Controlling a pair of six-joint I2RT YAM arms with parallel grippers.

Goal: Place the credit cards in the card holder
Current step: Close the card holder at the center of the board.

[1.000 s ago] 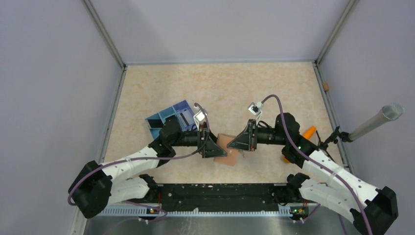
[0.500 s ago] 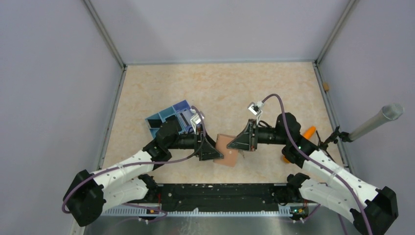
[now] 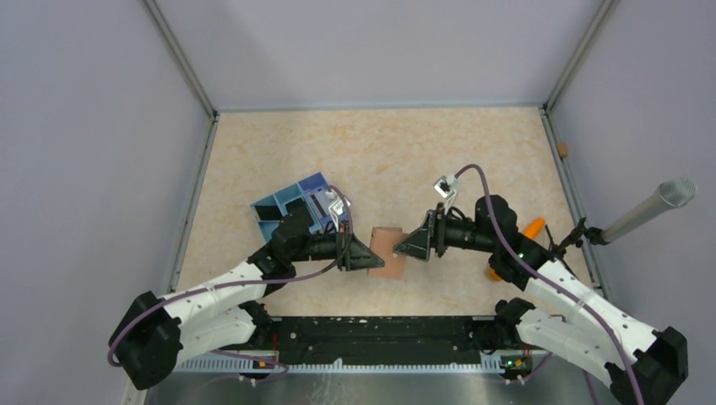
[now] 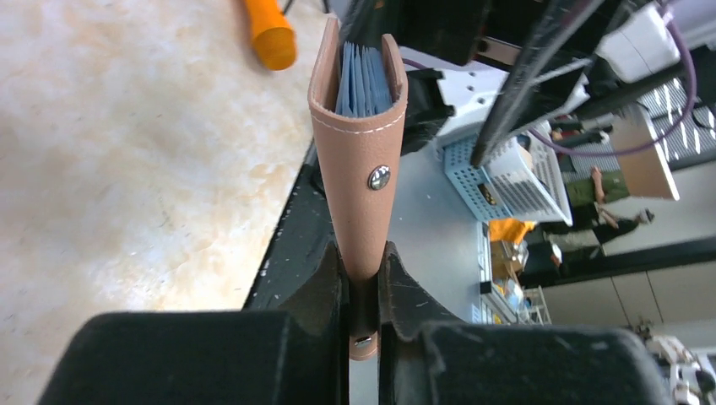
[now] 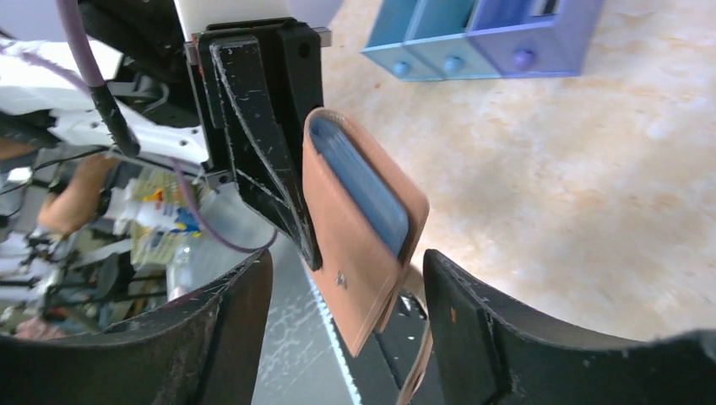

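The brown card holder is held off the table between the two arms. My left gripper is shut on its lower edge; in the left wrist view the card holder stands up from the left gripper, with light blue credit cards showing in its top opening. My right gripper is open. In the right wrist view its jaws stand wide on either side of the card holder without touching it, and the blue credit cards are tucked inside. A yellow-gold card is not visible.
A blue box with divided compartments stands behind the left arm, also seen as the blue box. An orange carrot-shaped object lies by the right arm, the same orange object. Walls enclose the table on three sides.
My left gripper has closed on the card holder. My right gripper has opened and let go of it. The holder shifted slightly toward the left arm.
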